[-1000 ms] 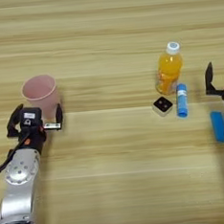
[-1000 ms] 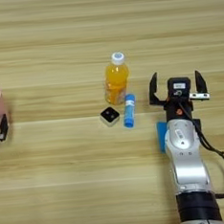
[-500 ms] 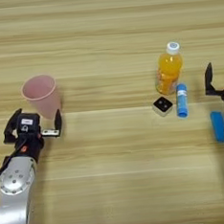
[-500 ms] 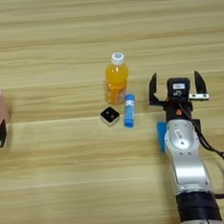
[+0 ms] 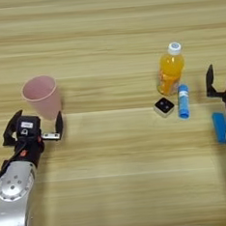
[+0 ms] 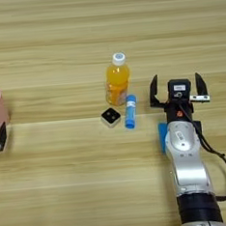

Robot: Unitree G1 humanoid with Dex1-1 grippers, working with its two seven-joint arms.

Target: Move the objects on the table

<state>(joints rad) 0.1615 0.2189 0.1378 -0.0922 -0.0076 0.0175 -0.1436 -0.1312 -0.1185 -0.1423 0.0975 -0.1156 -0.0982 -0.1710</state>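
A pink cup (image 5: 40,94) stands upright at the table's left. Just in front of it my left gripper (image 5: 36,124) is open, its fingers (image 5: 59,124) spread wider than the cup's base, and the cup is not gripped. Right of centre stands an orange-juice bottle (image 6: 117,83) with a white cap. A small black-topped cube (image 6: 110,116) and a blue white-banded tube (image 6: 130,111) lie in front of it. My right gripper (image 6: 177,84) is open to the right of the tube, holding nothing. A flat blue bar (image 5: 219,126) lies beside my right arm, partly hidden by it.
The wooden table (image 5: 116,182) fills both views. My right forearm (image 6: 187,162) runs from the bottom edge up to its gripper, and the left forearm (image 5: 15,191) lies along the lower left.
My left gripper has drawn back a little toward me, away from the pink cup, which stays upright. The right arm and the other objects have not moved.
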